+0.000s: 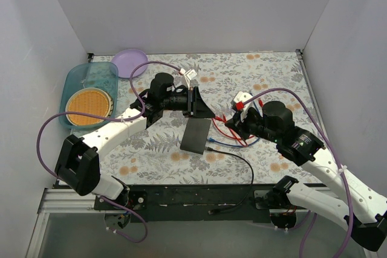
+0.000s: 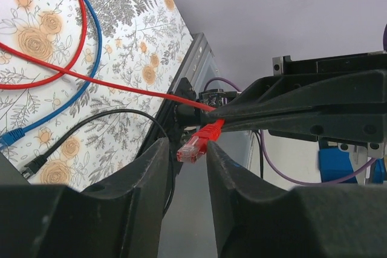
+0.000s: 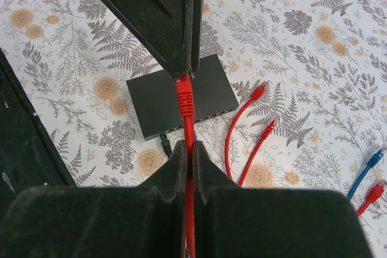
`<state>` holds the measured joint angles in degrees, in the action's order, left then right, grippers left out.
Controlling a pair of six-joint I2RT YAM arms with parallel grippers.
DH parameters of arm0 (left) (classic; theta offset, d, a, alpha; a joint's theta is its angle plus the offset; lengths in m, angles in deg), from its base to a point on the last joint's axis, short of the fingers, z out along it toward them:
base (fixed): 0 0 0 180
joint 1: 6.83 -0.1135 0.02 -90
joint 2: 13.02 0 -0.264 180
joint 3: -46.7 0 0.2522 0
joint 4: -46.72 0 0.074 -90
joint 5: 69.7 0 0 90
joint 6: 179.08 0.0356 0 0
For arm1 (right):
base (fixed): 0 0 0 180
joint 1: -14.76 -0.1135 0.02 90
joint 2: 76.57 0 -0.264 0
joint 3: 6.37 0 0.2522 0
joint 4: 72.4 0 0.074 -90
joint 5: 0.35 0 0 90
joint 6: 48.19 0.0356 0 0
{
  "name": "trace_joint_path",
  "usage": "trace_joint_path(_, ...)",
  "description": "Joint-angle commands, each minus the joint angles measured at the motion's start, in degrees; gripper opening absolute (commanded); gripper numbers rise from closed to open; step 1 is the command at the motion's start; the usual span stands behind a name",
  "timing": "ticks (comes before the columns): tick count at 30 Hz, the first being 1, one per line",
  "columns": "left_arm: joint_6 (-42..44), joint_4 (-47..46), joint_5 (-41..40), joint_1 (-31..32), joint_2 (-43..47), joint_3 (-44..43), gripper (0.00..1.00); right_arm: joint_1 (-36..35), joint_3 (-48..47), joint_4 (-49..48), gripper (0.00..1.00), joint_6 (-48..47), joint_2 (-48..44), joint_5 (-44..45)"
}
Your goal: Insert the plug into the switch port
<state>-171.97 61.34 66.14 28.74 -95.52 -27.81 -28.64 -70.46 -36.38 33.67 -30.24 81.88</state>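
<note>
Matte black switch (image 3: 151, 107), red plug (image 2: 195, 146), blue cable (image 3: 365, 173), tablecloth (image 1: 266, 77) — grey ferns, orange blooms on white.

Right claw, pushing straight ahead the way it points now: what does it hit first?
Most likely the left claw, whose black fingers meet the red plastic cable plug sticking out of the right claw. The flat black switch box lies beyond, seemingly lower; depth is unclear.

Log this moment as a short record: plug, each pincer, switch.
plug: red plastic cable plug, in the air, not in any port
right pincer: shut on the thin red cable just behind the plug
left pincer: fingers either side of the plug; grip unclear
switch: flat black matte box, lying on the floral table cover
</note>
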Motion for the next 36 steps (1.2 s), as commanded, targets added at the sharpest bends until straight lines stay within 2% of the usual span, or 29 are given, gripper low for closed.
trace_joint_path(1, -0.8, -3.1, 2.3, -0.2, 1.4, 0.2, 0.26, 0.0, -0.8, -3.9, 0.01, 0.4, -0.4, 0.1)
trace_joint_path(3, -0.9, -3.4, 3.0, -0.2, 1.4, 0.2, 0.21, 0.1, -0.7, -4.2, 0.01, 0.5, -0.5, 0.1)
trace_joint_path(7, -0.8, -4.2, 2.8, -0.2, 2.3, 1.1, 0.03, 0.1, -1.0, -4.4, 0.02, 0.6, -0.3, 0.5)
trace_joint_path(9, -0.5, -4.6, 2.4, -0.2, 2.7, 1.3, 0.00, 0.1, -1.2, -4.3, 0.10, 0.6, 0.0, 0.5)
trace_joint_path(10, -0.3, -4.5, 2.1, -0.2, 3.2, 1.4, 0.00, 0.2, -1.4, -4.3, 0.20, 0.8, 0.0, 0.3)
trace_joint_path(14, 3.6, -2.3, 0.7, -0.2, 4.4, 1.0, 0.00, 0.0, -1.8, -5.6, 0.44, 1.3, -0.2, -1.4)
trace_joint_path(16, 8.5, -1.2, -0.7, -0.2, 4.9, 0.6, 0.00, 0.1, -2.1, -5.8, 0.56, 1.3, 0.1, -1.7)
trace_joint_path(19, 15.4, 2.3, -2.2, -0.2, 6.1, 0.7, 0.00, 0.1, -3.2, -5.8, 0.65, 1.2, 1.3, -4.3)
trace_joint_path(26, 28.5, 0.7, -4.8, 0.5, 12.2, 6.1, 0.00, 0.1, -5.4, -6.0, 0.65, 1.1, 6.1, -13.1)
trace_joint_path(31, 31.3, -4.5, -2.8, 0.9, 18.2, 9.9, 0.00, 0.2, -6.1, -7.6, 0.62, 1.6, 7.6, -19.2)
trace_joint_path(36, 33.2, -5.7, 2.3, 1.1, 19.2, 10.2, 0.00, 0.7, -6.0, -9.3, 0.57, 1.5, 9.1, -23.2)
